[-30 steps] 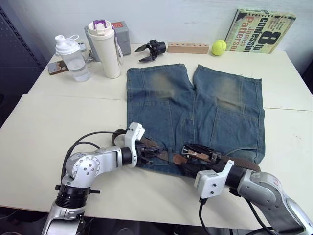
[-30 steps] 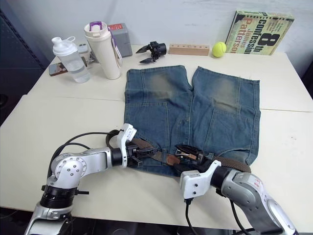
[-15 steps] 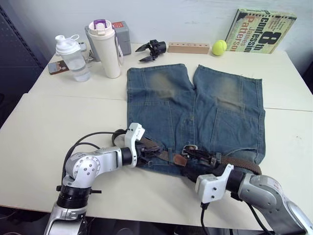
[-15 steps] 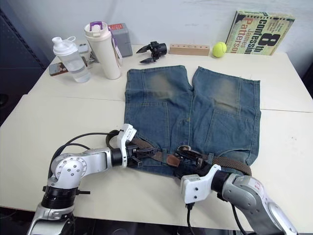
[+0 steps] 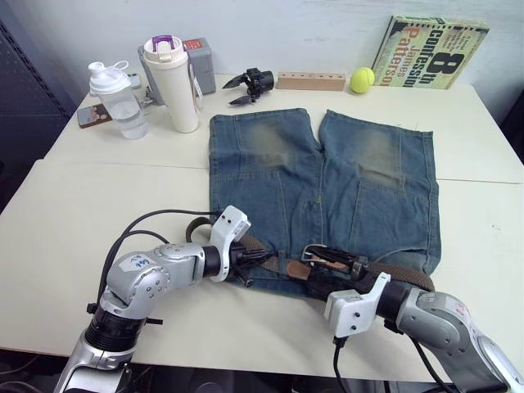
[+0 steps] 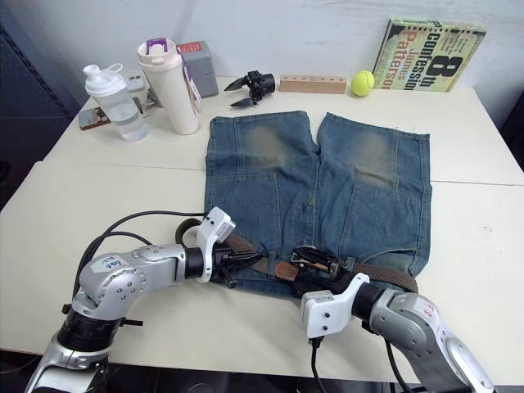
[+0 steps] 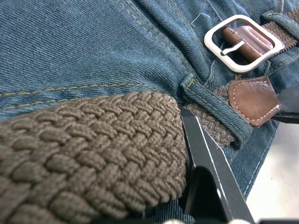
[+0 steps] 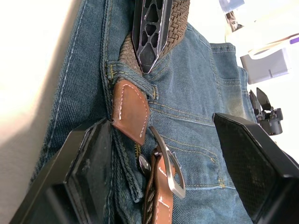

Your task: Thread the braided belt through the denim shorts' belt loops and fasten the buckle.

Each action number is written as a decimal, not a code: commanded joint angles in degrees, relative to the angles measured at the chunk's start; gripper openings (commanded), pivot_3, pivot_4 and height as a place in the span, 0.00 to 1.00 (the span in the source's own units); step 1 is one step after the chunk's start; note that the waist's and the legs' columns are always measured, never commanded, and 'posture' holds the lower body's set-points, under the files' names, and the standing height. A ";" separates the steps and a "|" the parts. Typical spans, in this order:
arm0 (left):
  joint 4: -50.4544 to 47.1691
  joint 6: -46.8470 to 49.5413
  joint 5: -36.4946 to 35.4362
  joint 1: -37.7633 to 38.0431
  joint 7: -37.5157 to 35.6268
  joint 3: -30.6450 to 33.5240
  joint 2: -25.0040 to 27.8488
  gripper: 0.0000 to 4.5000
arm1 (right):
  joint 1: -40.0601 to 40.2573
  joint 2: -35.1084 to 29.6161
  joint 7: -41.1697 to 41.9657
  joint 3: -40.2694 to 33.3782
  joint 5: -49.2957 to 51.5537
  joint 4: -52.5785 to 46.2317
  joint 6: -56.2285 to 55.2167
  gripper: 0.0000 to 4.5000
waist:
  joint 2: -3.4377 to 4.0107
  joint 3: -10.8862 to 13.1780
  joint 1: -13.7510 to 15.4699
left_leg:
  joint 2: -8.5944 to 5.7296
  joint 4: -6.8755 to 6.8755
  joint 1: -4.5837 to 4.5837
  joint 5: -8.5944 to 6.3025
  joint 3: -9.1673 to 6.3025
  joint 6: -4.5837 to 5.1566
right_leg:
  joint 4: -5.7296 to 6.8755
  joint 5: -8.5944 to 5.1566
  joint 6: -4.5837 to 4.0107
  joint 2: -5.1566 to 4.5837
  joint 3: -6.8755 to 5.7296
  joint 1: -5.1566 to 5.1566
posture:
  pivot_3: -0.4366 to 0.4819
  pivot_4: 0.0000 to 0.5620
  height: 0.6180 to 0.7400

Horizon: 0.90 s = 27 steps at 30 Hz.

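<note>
The denim shorts lie flat on the table, waistband towards me. The braided belt runs along the waistband. Its tan leather tip pokes out of a belt loop, just short of the silver buckle. My left gripper is shut on the braided belt at the waistband's left part, and one black finger presses against the weave. My right gripper stands open over the waistband's middle, with the buckle and the tip between its wide-spread fingers.
Along the table's far edge stand a clear shaker bottle, a white tumbler, a black clip tool, a wooden block, a tennis ball and a book. Bare tabletop lies left of the shorts.
The camera has shifted slightly. My right gripper has barely moved, and the buckle still lies in plain sight between its fingers. The left gripper stays on the belt.
</note>
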 commanded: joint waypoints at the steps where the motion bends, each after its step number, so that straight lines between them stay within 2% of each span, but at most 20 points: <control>1: 1.44 2.47 2.62 2.58 -0.81 -3.21 0.39 0.00 | -0.24 0.50 0.05 -0.57 1.42 -2.02 0.05 0.81 | 0.00 0.00 0.00 | 0.00 0.00 0.01 0.00 0.00 0.00 | 0.00 0.00 0.00 0.00 0.00 0.01 | 0.48 0.27 0.32; 11: 1.03 3.14 3.86 3.11 -1.85 -2.74 -0.31 0.00 | -1.40 0.43 1.22 0.16 1.82 -2.37 0.41 0.81 | 0.00 0.00 -0.02 | 0.01 -0.03 0.27 -0.02 -0.01 0.02 | -0.08 0.00 0.00 -0.01 0.01 0.30 | 0.48 0.27 0.32; 14: 0.98 3.26 4.17 3.25 -1.98 -2.61 -0.42 0.00 | -1.57 0.28 1.16 0.55 1.22 -1.89 0.12 0.64 | 0.01 0.00 -0.02 | 0.02 -0.07 0.51 -0.10 -0.02 -0.02 | -0.22 -0.01 -0.01 0.02 -0.04 0.62 | 0.48 0.27 0.32; 20: 0.88 3.42 4.74 3.41 -2.06 -2.29 -0.78 0.00 | -1.27 -0.31 1.87 1.46 0.81 -1.18 -0.41 0.05 | 0.01 0.00 -0.02 | 0.03 -0.07 0.50 -0.13 -0.03 -0.02 | -0.24 -0.01 -0.01 0.01 -0.05 0.63 | 0.48 0.27 0.32; 21: 0.88 3.40 4.82 3.42 -2.05 -2.25 -0.84 0.00 | -1.19 -0.35 2.03 1.69 0.68 -1.03 -0.43 0.01 | 0.01 -0.01 -0.03 | 0.03 -0.07 0.51 -0.13 -0.03 -0.02 | -0.23 -0.01 -0.01 0.02 -0.04 0.63 | 0.48 0.27 0.32; 27: 0.82 3.56 5.04 3.64 -1.76 -1.37 -1.54 0.00 | -0.90 -0.51 3.24 2.61 0.58 -0.28 -0.34 0.01 | 0.06 -0.06 -0.05 | 0.03 -0.06 0.55 -0.13 -0.03 -0.02 | -0.23 -0.01 -0.01 0.02 -0.04 0.67 | 0.48 0.27 0.32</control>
